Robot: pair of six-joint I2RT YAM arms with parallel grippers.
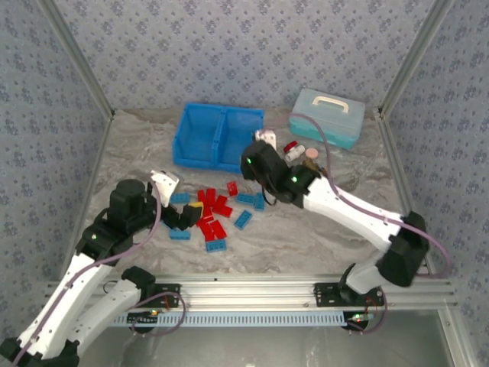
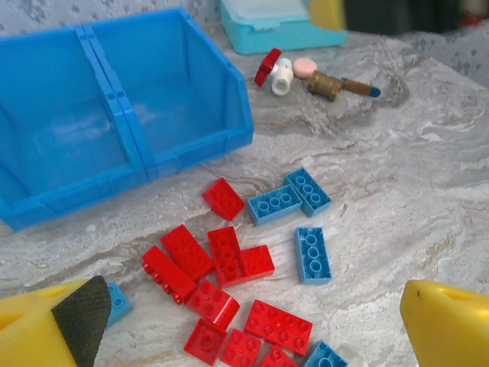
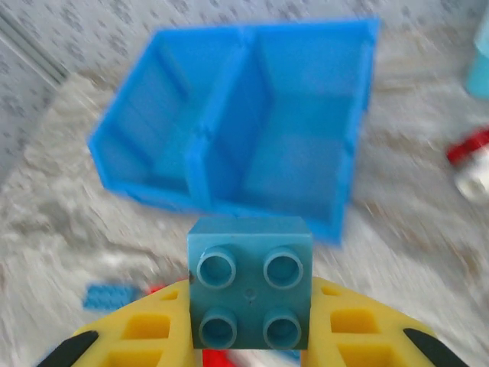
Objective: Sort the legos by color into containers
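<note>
Several red legos (image 2: 229, 260) and light blue legos (image 2: 312, 254) lie loose on the marbled table, in front of the bright blue two-compartment bin (image 2: 114, 130). My left gripper (image 2: 248, 325) hovers open high over the red ones, its yellow fingers (image 2: 447, 325) wide apart at either side. My right gripper (image 3: 250, 310) is shut on a square light blue lego (image 3: 250, 279), held studs toward the camera in front of the bin (image 3: 237, 122). Both compartments look empty. From above, the pile (image 1: 214, 214) lies between the arms and the right gripper (image 1: 256, 159) sits just right of the bin (image 1: 218, 136).
A pale teal lidded case (image 1: 327, 116) stands at the back right. Small red, white and pink bottle-like items (image 2: 284, 73) and a brass piece (image 2: 327, 84) lie between it and the bin. Patterned walls close in the table on three sides.
</note>
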